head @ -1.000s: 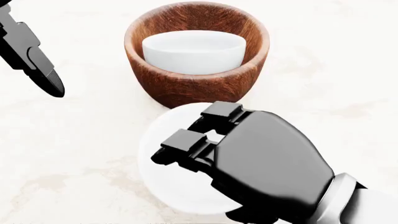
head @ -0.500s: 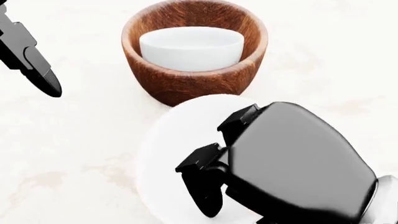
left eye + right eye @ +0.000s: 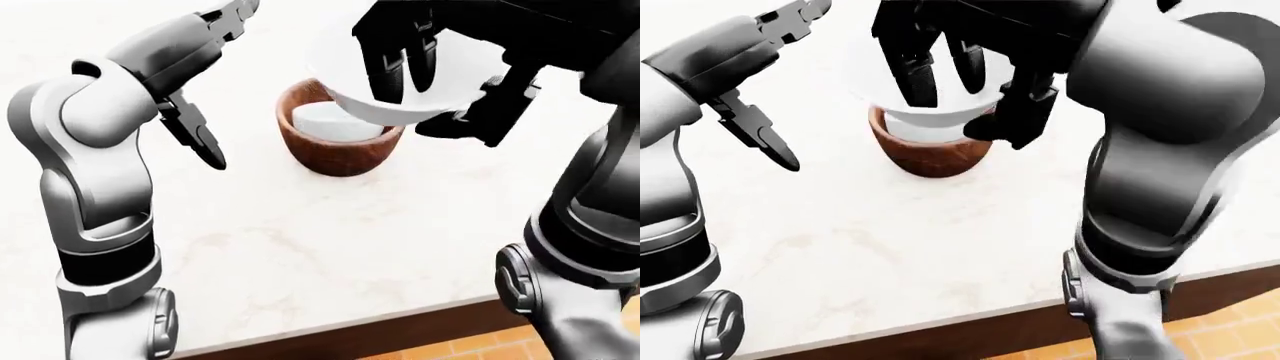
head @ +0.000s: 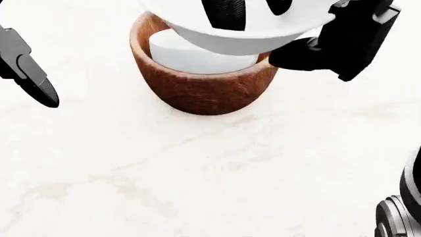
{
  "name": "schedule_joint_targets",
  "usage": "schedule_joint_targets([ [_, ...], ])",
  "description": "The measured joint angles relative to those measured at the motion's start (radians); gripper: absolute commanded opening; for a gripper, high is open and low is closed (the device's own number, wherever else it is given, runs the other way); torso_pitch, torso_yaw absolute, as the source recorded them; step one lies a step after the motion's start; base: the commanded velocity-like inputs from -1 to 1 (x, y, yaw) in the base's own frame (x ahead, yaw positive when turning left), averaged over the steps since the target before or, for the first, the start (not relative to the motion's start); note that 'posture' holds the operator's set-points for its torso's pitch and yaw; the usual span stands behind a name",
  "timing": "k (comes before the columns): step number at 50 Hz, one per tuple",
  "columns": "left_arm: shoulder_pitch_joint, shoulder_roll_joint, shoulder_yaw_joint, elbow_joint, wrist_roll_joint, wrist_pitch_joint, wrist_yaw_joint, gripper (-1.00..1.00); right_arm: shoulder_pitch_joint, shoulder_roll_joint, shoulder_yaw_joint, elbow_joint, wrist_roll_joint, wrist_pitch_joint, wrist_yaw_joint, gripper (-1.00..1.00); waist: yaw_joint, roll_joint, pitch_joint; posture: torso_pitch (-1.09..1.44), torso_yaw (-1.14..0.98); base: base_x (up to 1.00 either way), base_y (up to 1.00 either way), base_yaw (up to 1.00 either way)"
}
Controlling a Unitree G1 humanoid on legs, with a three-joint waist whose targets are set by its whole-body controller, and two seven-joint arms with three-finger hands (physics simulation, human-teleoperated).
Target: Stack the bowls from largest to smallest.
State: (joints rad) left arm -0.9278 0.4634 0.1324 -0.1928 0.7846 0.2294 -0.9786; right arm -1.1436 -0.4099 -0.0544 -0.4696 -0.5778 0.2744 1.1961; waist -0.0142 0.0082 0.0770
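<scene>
A brown wooden bowl [image 4: 204, 91] stands on the white marble counter [image 4: 197, 177] with a small white bowl [image 4: 187, 58] nested inside it. My right hand [image 3: 432, 101] holds a wider white bowl [image 4: 253, 37] in the air just above them. Its fingers [image 4: 227, 12] reach inside the bowl and its thumb [image 4: 306, 53] presses the outside, so it is shut on the rim. The held bowl hides part of the wooden bowl's far rim. My left hand [image 3: 218, 84] hovers open to the left of the wooden bowl, holding nothing, with one fingertip [image 4: 41, 91] pointing down.
The counter's edge [image 3: 340, 330] runs along the bottom of the left-eye view, with a brown front panel and orange tiled floor [image 3: 590, 346] below it. My right arm's grey links [image 3: 1160, 150] fill the right side of the right-eye view.
The right hand closed on the wide white bowl that lay on the counter, lifted it, and carried it up over the wooden bowl. The left hand has hardly moved.
</scene>
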Motion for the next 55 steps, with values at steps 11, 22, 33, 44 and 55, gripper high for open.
schedule_joint_targets([
  [11,0.011,0.015,0.008,0.005,-0.012,-0.002,0.004,1.00,-0.094,0.018,0.006,0.442,-0.077,-0.232,-0.120,-1.00,-0.001,0.003,-0.002,0.00,0.00,0.00,0.00,0.00],
  [22,0.016,0.014,0.008,-0.006,-0.013,0.001,0.009,1.00,-0.089,0.094,0.042,0.722,-0.175,-0.340,-0.260,-1.00,0.000,0.004,-0.002,0.00,0.00,0.00,0.00,0.00],
  [33,0.016,0.027,0.016,0.001,-0.023,0.003,0.011,1.00,-0.187,0.123,0.051,0.940,-0.223,-0.398,-0.362,-1.00,0.001,0.003,-0.003,0.00,0.00,0.00,0.00,0.00],
  [44,0.020,0.040,0.022,0.008,-0.036,-0.006,0.020,1.00,-0.189,0.164,0.076,1.069,-0.262,-0.427,-0.394,-1.00,0.005,0.004,-0.003,0.00,0.00,0.00,0.00,0.00],
  [55,0.032,0.048,0.026,0.004,-0.045,-0.012,0.021,1.00,-0.190,0.173,0.073,1.093,-0.280,-0.435,-0.408,-0.55,0.006,0.004,-0.005,0.00,0.00,0.00,0.00,0.00],
])
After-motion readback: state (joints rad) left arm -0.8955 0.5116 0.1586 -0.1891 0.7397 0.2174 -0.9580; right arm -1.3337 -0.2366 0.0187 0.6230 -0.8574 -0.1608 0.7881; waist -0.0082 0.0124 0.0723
